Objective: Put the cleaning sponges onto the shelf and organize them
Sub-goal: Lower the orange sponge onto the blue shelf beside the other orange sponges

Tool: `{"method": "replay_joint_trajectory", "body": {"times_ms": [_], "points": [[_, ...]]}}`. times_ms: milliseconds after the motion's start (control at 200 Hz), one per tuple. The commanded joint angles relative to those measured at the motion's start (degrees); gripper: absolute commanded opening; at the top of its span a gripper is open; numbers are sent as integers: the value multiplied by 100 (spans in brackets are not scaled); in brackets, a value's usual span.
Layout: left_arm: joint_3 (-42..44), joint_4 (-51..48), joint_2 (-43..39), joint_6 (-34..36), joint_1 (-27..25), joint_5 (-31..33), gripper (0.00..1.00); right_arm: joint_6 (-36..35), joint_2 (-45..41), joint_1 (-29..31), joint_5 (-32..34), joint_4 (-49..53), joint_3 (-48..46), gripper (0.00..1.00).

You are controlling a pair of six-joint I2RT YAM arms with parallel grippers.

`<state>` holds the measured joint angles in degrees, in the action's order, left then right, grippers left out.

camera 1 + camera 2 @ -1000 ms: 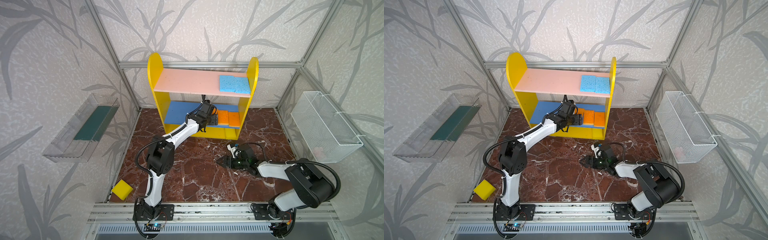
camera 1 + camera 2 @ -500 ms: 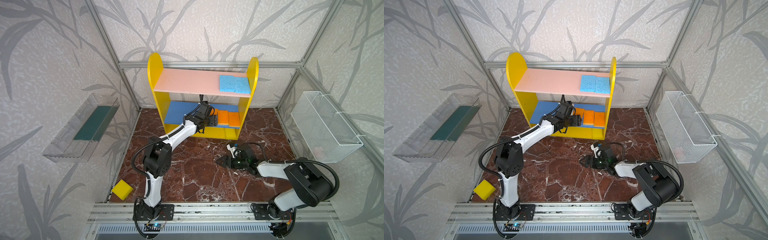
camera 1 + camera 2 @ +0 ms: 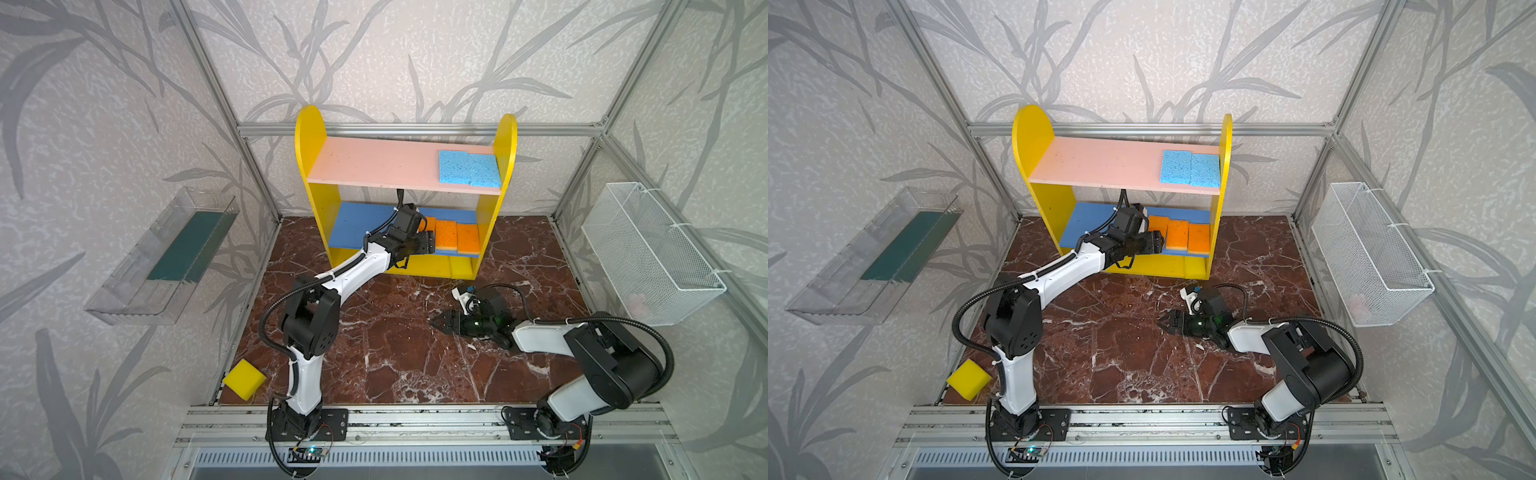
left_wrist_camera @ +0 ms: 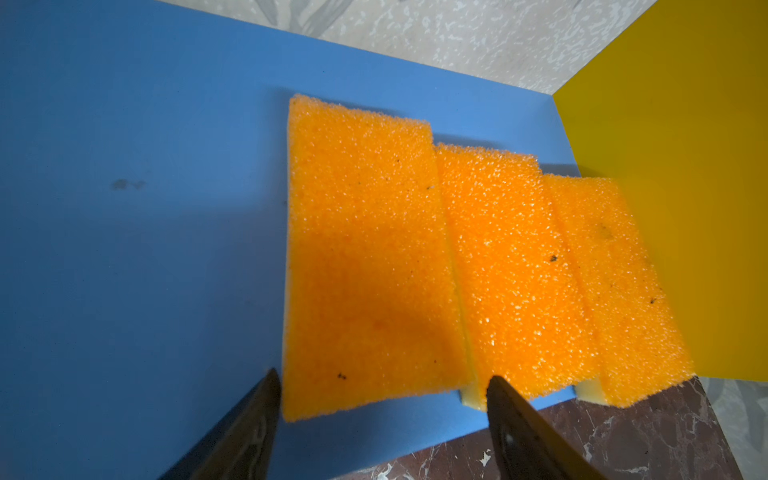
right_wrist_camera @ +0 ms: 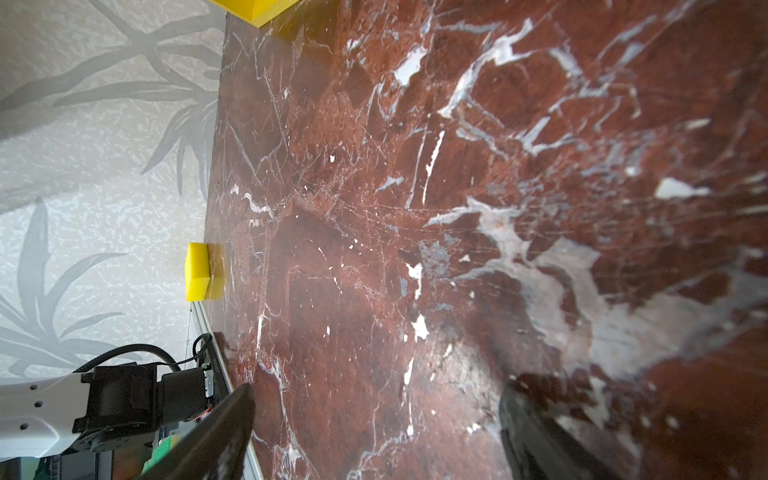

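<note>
Count of sponges: seven. Two light blue sponges [image 3: 469,168] lie side by side, touching, at the right end of the pink upper board [image 3: 374,166] of the shelf [image 3: 309,137]. Three orange sponges [image 4: 511,266] lie orange face up in a row at the right end of the blue middle board [image 4: 137,208], flanks touching and front ends stepped, with the last one against the right side panel. Two are yellow: the shelved yellow block [image 3: 461,266] sits at the right end of the yellow base, and the loose yellow block [image 3: 244,379] sits tilted at the front-left corner of the marble floor [image 3: 395,365], against the wall. The left gripper [image 4: 382,374] is at the front edge of the middle board, fingers wide. They straddle the front end of the innermost orange sponge [image 4: 365,249] without pinching it. In both top views its wrist hides most of that sponge. The right gripper [image 3: 436,322] hangs low over bare floor right of centre, fingers wide and holding nothing. Also present are one clear wall tray [image 3: 162,266] on the left wall and one white wire basket [image 3: 648,257] on the right wall.
</note>
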<state>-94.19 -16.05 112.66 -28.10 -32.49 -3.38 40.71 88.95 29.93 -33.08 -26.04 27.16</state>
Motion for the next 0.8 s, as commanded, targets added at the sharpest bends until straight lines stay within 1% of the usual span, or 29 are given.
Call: {"method": "replay_joint_trajectory", "body": {"times_ms": [0, 310, 550, 795], "points": [[128, -104, -235, -40, 8, -97, 80, 22, 122, -18, 20, 190, 26, 90], [141, -135, -316, 191, 150, 224, 80, 32, 96, -22, -3, 198, 26, 91], [-305, -194, 37, 225, 302, 189, 80, 17, 83, -21, -1, 205, 22, 90], [-888, -332, 467, 290, 338, -20, 80, 7, 96, -18, 12, 222, 37, 90]]}}
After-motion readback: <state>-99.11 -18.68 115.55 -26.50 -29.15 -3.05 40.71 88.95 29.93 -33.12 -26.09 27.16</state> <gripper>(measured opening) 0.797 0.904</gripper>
